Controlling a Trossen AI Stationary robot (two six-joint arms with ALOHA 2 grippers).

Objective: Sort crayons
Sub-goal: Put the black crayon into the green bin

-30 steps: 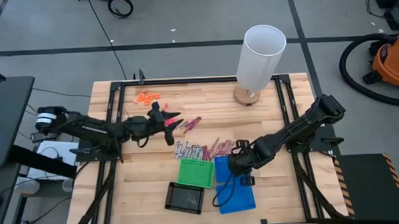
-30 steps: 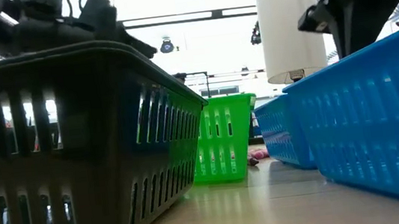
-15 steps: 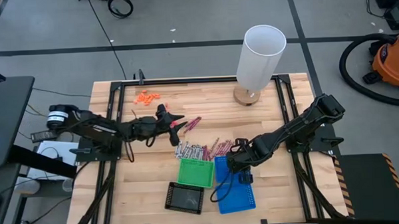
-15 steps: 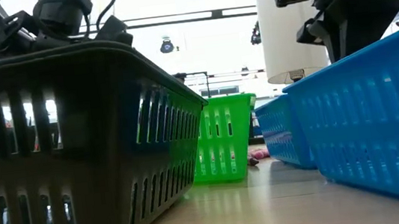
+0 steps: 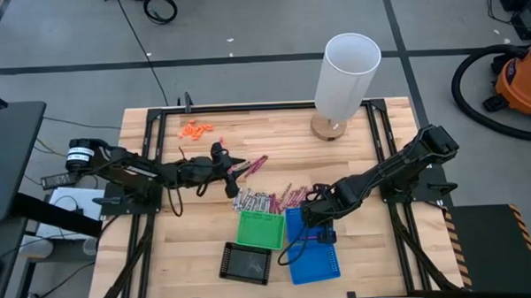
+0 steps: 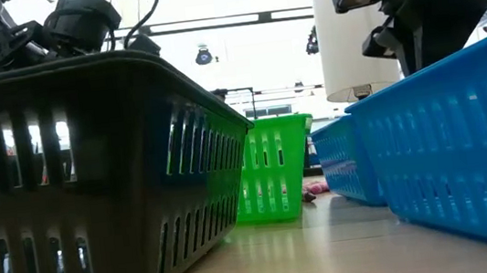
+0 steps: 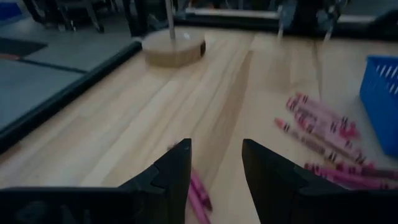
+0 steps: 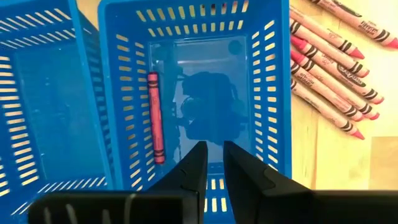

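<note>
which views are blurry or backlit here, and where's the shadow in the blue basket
Left wrist view: soft all over, the crayons smeared. Low view: bright ceiling lights behind leave the black basket dark. Right wrist view: sharp, the arm's own shadow falls on the blue basket floor beside one red crayon.

A row of crayons (image 5: pixel 266 202) lies mid-table (image 5: pixel 363 154), with four baskets (image 5: pixel 261 230) just in front. One crayon (image 8: pixel 155 116) lies in a basket (image 8: pixel 273 93) under the right gripper (image 5: pixel 314 216). The left gripper (image 5: pixel 239 164) hovers beside a few crayons (image 5: pixel 254 163). A lamp (image 5: pixel 345 80) stands at the back.
</note>
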